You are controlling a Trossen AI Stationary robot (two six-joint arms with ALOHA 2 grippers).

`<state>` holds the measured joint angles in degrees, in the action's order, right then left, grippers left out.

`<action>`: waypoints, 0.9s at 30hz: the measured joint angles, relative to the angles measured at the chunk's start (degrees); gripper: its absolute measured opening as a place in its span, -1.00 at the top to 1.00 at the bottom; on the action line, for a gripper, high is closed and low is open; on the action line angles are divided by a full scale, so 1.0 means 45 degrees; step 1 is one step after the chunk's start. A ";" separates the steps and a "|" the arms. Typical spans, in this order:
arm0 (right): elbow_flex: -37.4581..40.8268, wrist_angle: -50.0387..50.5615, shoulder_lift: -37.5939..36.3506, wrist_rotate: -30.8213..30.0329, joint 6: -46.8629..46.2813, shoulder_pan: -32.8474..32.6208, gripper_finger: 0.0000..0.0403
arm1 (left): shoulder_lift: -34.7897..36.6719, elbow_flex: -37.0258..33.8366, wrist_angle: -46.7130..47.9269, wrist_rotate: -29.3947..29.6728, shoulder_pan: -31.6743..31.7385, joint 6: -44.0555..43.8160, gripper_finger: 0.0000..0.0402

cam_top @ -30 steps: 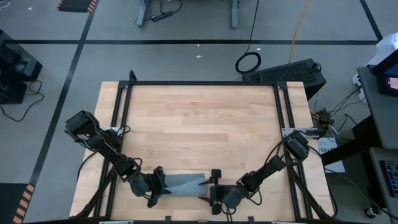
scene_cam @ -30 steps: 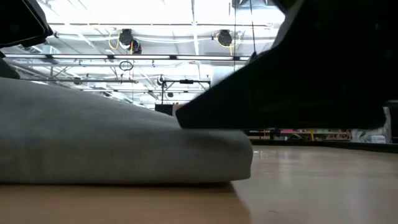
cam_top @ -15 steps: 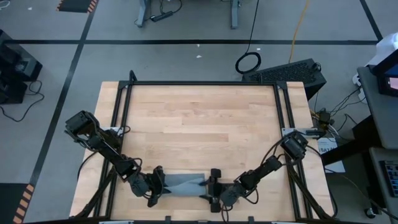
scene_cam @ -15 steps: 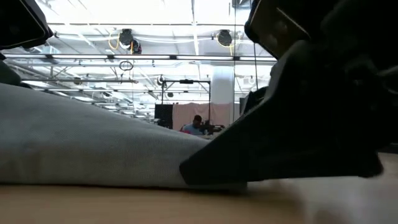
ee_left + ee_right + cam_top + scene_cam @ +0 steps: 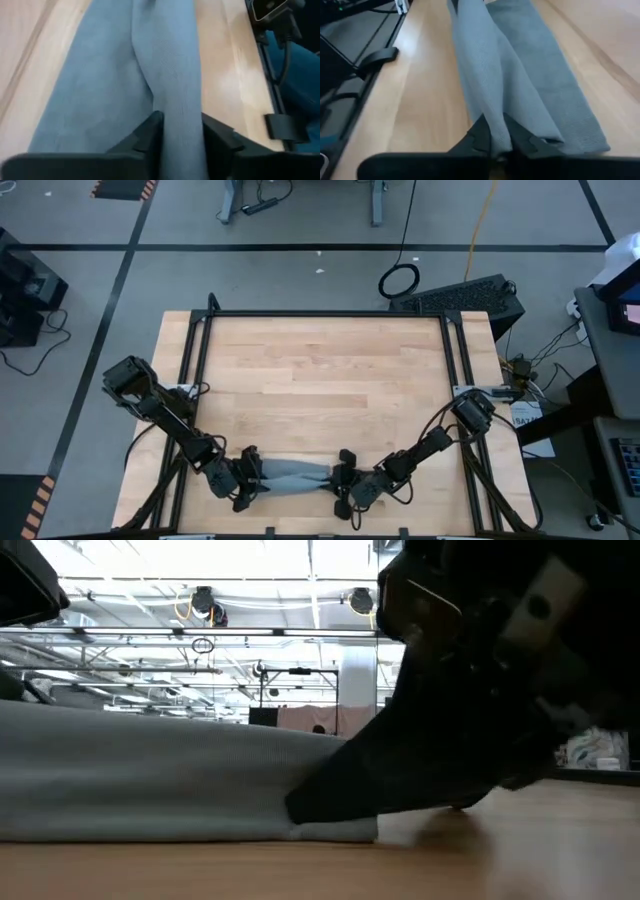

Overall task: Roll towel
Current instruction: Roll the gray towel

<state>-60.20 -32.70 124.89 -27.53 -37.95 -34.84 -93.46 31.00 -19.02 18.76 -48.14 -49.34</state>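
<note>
At the near edge of the pale wooden tabletop [image 5: 320, 390], the plain grey soft cloth towel [image 5: 296, 474] lay as a narrow strip between the two dark arms. The left gripper [image 5: 251, 476] was opening around a raised fold at one end, and the right gripper [image 5: 344, 480] pinched a raised fold at the other.

From above, the strip looked flat and the fingers could not be made out. Each wrist camera showed more: the towel [image 5: 167, 85] ran up as a ridge between the left fingers [image 5: 148, 132], and the towel [image 5: 495, 85] likewise rose into a crease nipped between the right fingers [image 5: 479, 134].

The table-level camera saw only the towel's [image 5: 150, 780] long low side and a dark gripper [image 5: 335, 810] biting its end, with a ceiling of lamps and trusses far behind.
</note>
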 joint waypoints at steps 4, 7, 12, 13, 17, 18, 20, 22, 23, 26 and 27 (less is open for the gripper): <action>0.0005 0.0075 -0.0248 0.1021 -0.1002 0.0356 0.90 | 0.0888 0.0000 0.0811 -0.0052 0.0000 -0.0272 0.10; 0.0000 0.0041 -0.0364 0.1819 -0.1919 0.0640 0.96 | 0.1726 0.0000 0.1352 0.0236 -0.0068 -0.0199 -0.11; -0.0023 0.0144 -0.0411 0.2339 -0.3065 0.0915 0.96 | 0.2465 0.0000 0.1456 0.1743 -0.0703 0.0678 -0.30; -0.0024 0.0182 -0.0410 0.2516 -0.3350 0.0953 0.95 | 0.2449 0.0000 0.1455 0.2162 -0.0908 0.0857 -0.31; -0.0024 0.0133 -0.0400 0.3025 -0.4060 0.1134 0.95 | 0.1844 0.0000 0.1468 0.3016 -0.1623 0.1161 -0.32; -0.0024 0.0128 -0.0400 0.3122 -0.4210 0.1185 0.95 | 0.1651 0.0000 0.1449 0.3238 -0.1772 0.1168 -0.32; -0.0024 0.0138 -0.0400 0.3361 -0.4375 0.1281 0.95 | 0.1211 0.0000 0.1415 0.3787 -0.2036 0.1183 -0.32; -0.0024 0.0166 -0.0400 0.3454 -0.4552 0.1348 0.95 | 0.0792 0.0000 0.1337 0.4210 -0.2207 0.1439 -0.32; -0.0024 0.0203 -0.0398 0.3474 -0.4671 0.1353 0.95 | 0.0600 0.0016 0.1296 0.4424 -0.2269 0.1617 -0.32; -0.0024 0.0240 -0.0400 0.3746 -0.4941 0.1441 0.95 | 0.0037 0.0242 0.1305 0.5007 -0.2339 0.2480 -0.32; -0.0024 0.0230 -0.0400 0.3768 -0.5070 0.1445 0.96 | -0.0113 0.0329 0.1295 0.5173 -0.2336 0.2803 -0.32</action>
<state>-60.31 -31.66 123.09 -10.57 -60.77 -28.34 -93.97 32.48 -13.19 42.03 -58.65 -36.73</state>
